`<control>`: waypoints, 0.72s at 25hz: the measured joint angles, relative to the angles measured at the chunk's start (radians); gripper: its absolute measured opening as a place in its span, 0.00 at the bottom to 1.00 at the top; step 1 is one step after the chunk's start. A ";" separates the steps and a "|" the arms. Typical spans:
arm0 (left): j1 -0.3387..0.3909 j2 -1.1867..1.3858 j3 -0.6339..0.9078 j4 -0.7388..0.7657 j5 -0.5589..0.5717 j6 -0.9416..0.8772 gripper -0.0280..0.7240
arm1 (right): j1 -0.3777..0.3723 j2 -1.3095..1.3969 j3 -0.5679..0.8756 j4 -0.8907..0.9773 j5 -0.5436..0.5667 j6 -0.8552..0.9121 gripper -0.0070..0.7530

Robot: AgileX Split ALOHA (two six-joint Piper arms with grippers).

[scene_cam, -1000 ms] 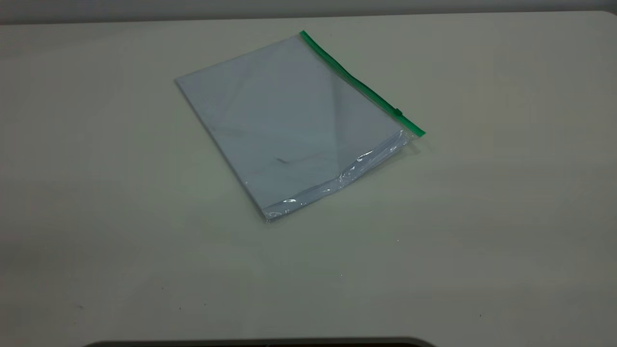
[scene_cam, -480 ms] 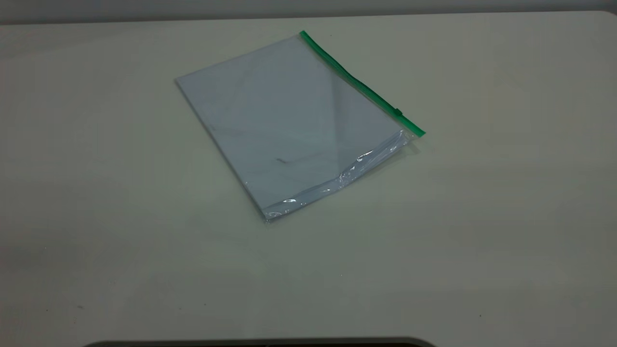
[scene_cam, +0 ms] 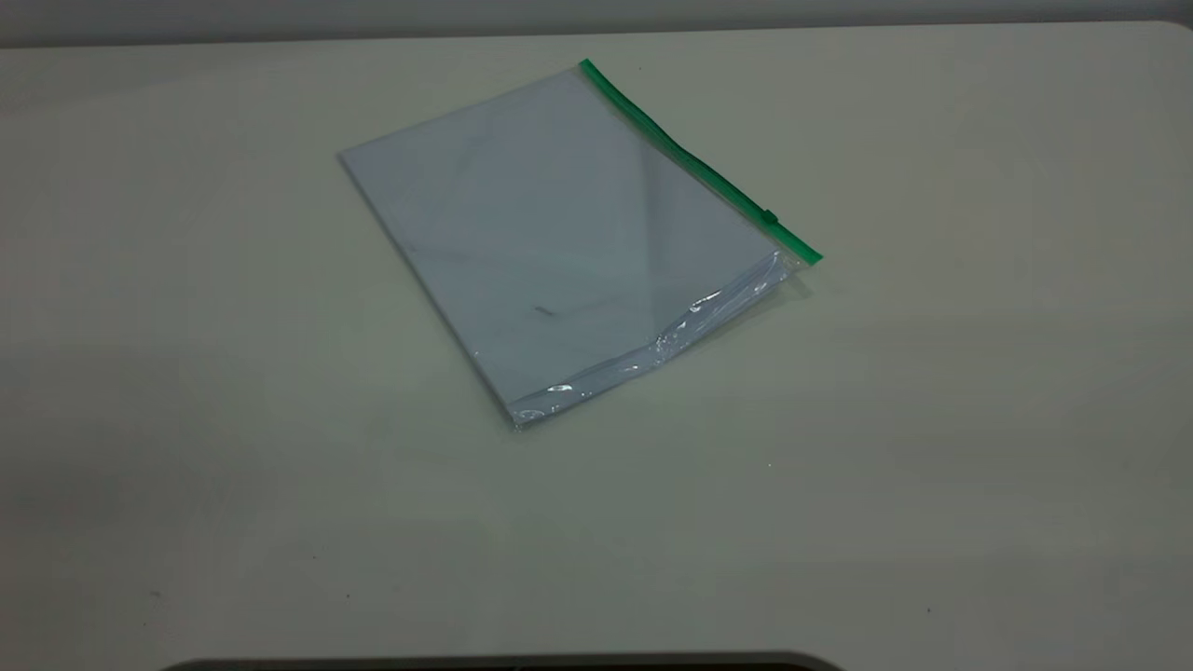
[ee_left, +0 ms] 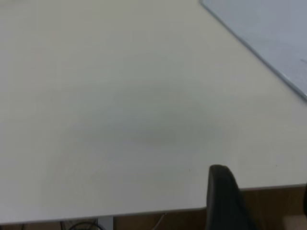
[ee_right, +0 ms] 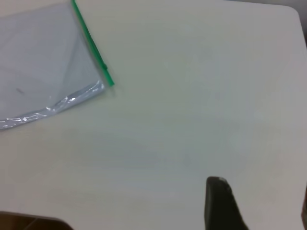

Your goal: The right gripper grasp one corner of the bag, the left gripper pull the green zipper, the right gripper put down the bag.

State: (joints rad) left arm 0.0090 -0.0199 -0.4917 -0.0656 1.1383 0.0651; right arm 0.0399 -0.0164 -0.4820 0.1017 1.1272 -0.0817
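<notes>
The bag (scene_cam: 569, 242) lay flat on the table (scene_cam: 932, 419) in the upper middle of the exterior view, its green zipper (scene_cam: 699, 163) along the upper-right edge with the slider near the lower end. Nothing lay around or over it. Each wrist view showed one black finger only, left gripper (ee_left: 225, 201) and right gripper (ee_right: 220, 206), well apart from the bag; both pairs of jaws were part open.

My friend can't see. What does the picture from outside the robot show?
A clear bag with white paper inside lies flat on a pale table. A green zipper runs along its far right edge, slider near the front end. No robot hand shows here.
</notes>
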 joint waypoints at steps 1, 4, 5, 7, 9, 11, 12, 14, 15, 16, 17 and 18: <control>0.000 0.000 0.000 0.000 0.000 0.000 0.64 | 0.000 0.000 0.000 0.019 0.000 -0.001 0.59; 0.000 0.000 0.000 0.000 0.000 0.000 0.64 | 0.000 0.000 0.000 0.067 -0.007 -0.017 0.59; 0.000 0.000 0.000 0.000 -0.001 0.000 0.64 | 0.000 0.000 0.000 0.079 -0.008 -0.029 0.59; 0.000 0.002 -0.001 0.000 -0.005 0.000 0.64 | 0.000 0.000 0.000 0.107 -0.009 -0.051 0.59; 0.000 0.027 -0.011 -0.001 -0.038 0.000 0.64 | 0.000 0.021 0.000 0.140 -0.022 -0.060 0.59; 0.000 0.092 -0.029 -0.011 -0.100 0.000 0.64 | 0.000 0.095 -0.001 0.190 -0.069 -0.066 0.59; 0.000 0.141 -0.042 -0.015 -0.137 0.000 0.64 | 0.000 0.137 -0.001 0.221 -0.100 -0.078 0.59; 0.000 0.261 -0.065 -0.029 -0.201 0.002 0.64 | 0.000 0.260 -0.001 0.280 -0.149 -0.123 0.59; 0.000 0.316 -0.077 -0.038 -0.232 0.007 0.64 | 0.000 0.316 -0.001 0.300 -0.171 -0.159 0.59; 0.000 0.383 -0.089 -0.048 -0.263 0.017 0.64 | 0.000 0.385 -0.001 0.327 -0.193 -0.201 0.59; 0.000 0.450 -0.099 -0.064 -0.290 0.037 0.64 | 0.000 0.452 -0.001 0.362 -0.212 -0.239 0.61; 0.000 0.517 -0.114 -0.086 -0.316 0.062 0.64 | 0.000 0.517 -0.001 0.397 -0.241 -0.286 0.62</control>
State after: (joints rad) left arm 0.0090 0.4973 -0.6052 -0.1518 0.8223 0.1268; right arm 0.0399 0.5011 -0.4829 0.4986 0.8867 -0.3678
